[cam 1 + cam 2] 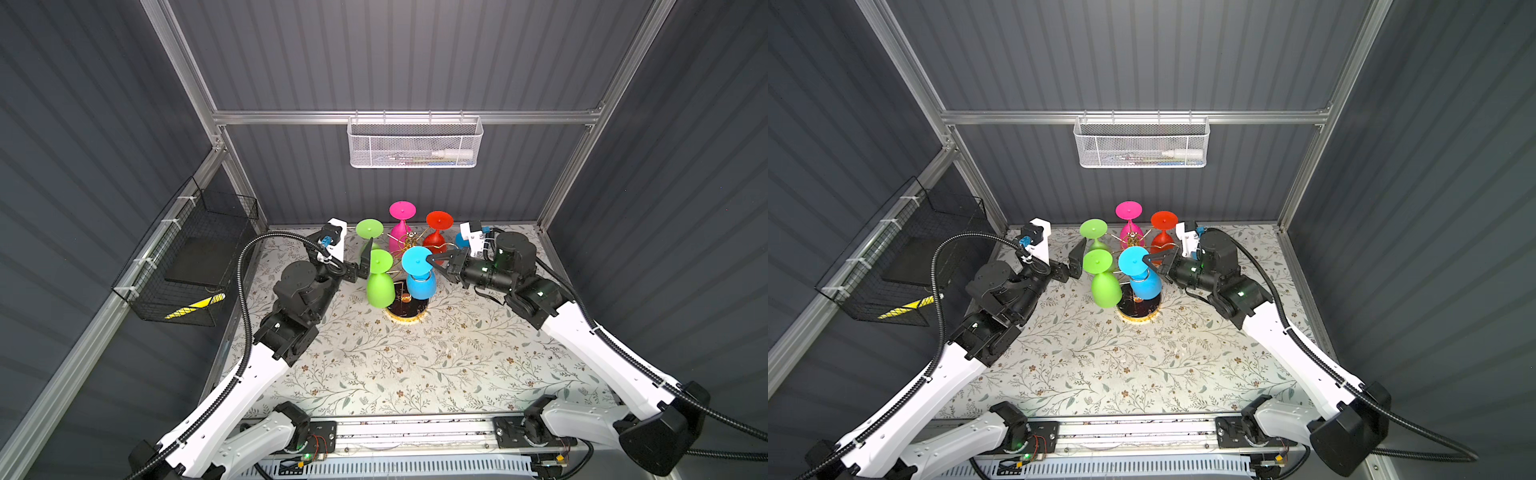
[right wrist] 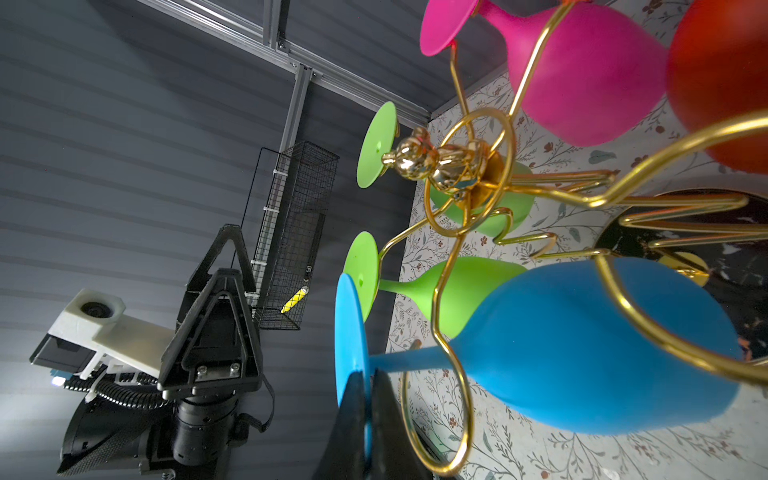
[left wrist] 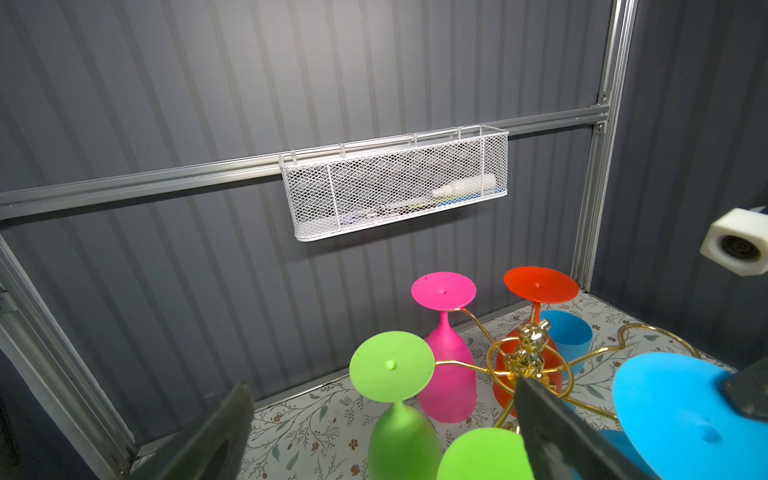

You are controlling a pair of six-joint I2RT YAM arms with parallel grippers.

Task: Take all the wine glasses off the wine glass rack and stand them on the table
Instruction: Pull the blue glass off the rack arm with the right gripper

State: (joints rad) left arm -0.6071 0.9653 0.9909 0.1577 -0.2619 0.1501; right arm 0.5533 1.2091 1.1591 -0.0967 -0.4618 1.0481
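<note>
Wine glass rack point(image 1: 405, 311) stands mid-worktop point(image 1: 415, 374), toward the far edge. Blue wine glass point(image 1: 420, 284) hangs inverted on it. Right gripper point(image 1: 430, 261) pinches its foot rim. Left gripper point(image 1: 362, 266) gapes wide and empty beside the green glass point(image 1: 380, 286). Grasp looks made. Next, probably: slide the stem outward, clear of the ring.

Top views: high at the front, looking down on the whole tabletop point(image 1: 415, 365); both share nearly one scene.
Left wrist: close, facing the back wall point(image 3: 208, 104) across the wine glass rack point(image 3: 528, 353).
Right wrist: very close, seemingly rolled sideways, same rack.
</note>
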